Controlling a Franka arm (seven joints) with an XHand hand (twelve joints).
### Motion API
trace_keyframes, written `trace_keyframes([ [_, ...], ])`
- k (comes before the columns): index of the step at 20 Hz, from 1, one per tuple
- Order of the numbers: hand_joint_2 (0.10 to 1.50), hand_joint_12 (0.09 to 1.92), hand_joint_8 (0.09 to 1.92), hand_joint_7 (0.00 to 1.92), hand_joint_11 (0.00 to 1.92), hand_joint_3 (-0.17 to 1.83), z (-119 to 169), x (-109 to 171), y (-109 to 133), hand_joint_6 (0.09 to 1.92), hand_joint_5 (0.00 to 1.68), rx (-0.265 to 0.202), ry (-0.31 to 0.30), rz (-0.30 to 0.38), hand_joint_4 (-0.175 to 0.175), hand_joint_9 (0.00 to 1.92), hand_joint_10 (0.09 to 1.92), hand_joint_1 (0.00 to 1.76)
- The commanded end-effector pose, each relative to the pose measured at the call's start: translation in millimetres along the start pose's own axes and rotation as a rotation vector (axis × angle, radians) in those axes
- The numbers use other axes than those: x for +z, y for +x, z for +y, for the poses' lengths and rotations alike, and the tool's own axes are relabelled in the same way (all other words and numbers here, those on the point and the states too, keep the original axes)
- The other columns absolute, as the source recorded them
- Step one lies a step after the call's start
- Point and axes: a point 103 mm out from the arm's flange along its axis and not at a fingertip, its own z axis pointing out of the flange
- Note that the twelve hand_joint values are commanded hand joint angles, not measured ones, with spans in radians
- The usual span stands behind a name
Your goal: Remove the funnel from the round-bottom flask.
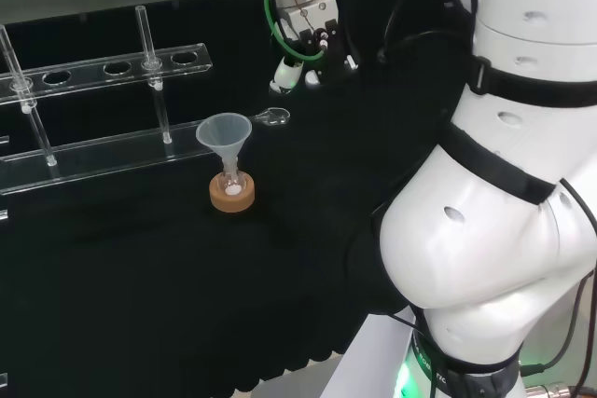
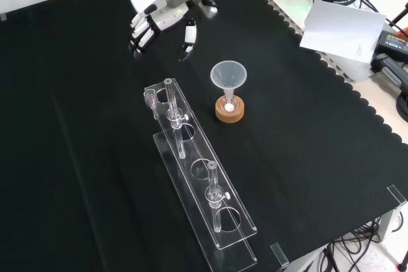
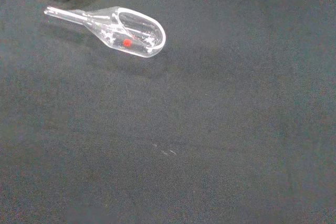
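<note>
Standing: one funnel (image 2: 228, 75), one flask (image 2: 229, 102).

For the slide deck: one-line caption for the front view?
Open hand hovers above the cloth, apart from the funnel seated in the round-bottom flask on its cork ring.

A bench draped in black cloth (image 2: 306, 157); on it a cork ring stand (image 2: 229, 112) bearing a small flask; just beside, a long clear rack (image 2: 205, 195) lies lengthwise; a clear glass scoop (image 3: 128, 31) rests flat nearby on the cloth.
</note>
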Motion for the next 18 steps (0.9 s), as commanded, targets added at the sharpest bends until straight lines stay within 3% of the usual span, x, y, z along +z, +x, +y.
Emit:
trace_keyframes([
  [1,0.61,1.32,0.69,0.23,0.37,0.52,-28,-10,2,0.22,0.41,0.019,-0.019,0.010,-0.003,0.50,0.65,0.79],
  [12,0.63,1.33,0.68,0.25,0.35,0.52,-76,-29,12,0.18,0.41,0.003,-0.029,0.031,-0.011,0.52,0.64,0.73],
  [18,0.63,1.36,0.67,0.23,0.33,0.49,-102,-35,24,0.12,0.35,-0.015,0.001,0.030,-0.020,0.49,0.65,0.67],
])
